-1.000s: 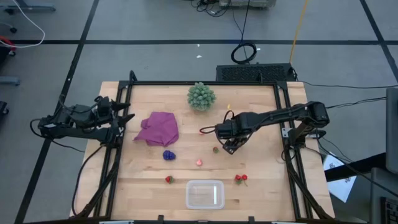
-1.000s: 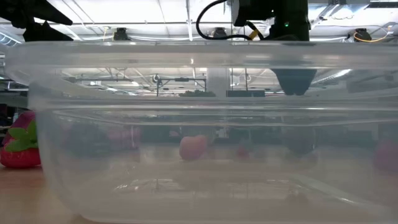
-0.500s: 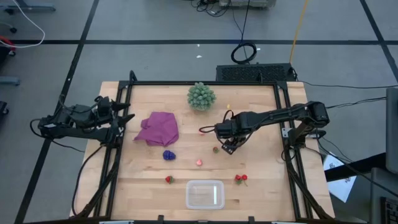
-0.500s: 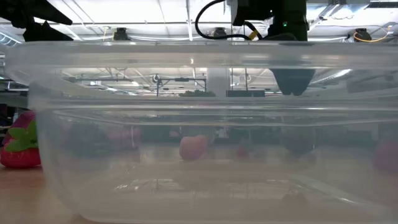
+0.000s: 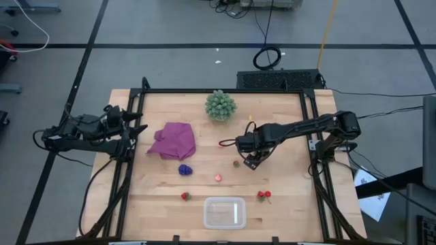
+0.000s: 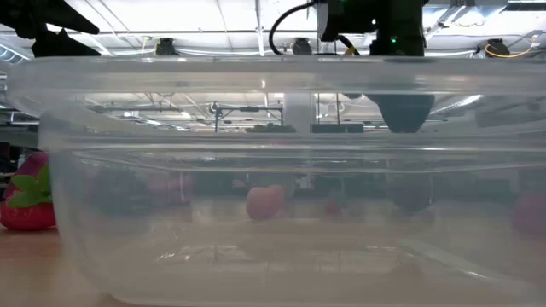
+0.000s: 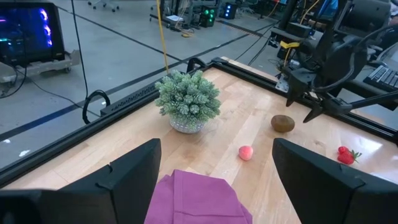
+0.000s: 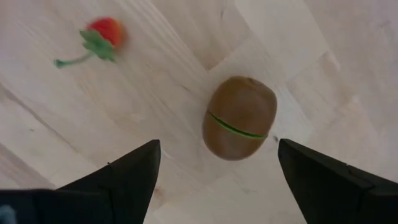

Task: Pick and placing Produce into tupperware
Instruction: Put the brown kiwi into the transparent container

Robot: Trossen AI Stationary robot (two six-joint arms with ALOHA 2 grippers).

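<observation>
Nearest the desk's point(image 5: 286, 211) front edge sits the tub point(image 5: 224, 212), open and holding no fruit. Just beyond its two far corners lie a red berry point(image 5: 184, 196) on the left and a pair of red fruits on the right. Farther in, a pink berry point(image 5: 218, 177) rests near the middle and the grapes point(image 5: 184, 169) lie beside the cloth point(image 5: 173, 140). Over the kiwi point(image 8: 239, 117), right of the desk's centre, my right fingers point(image 8: 219, 180) hang spread wide with the fruit showing between them, not touching it. My left fingers point(image 7: 216, 179) are spread too, waiting over the desk's left side, holding nothing. By the back edge stands the green potted plant.
</observation>
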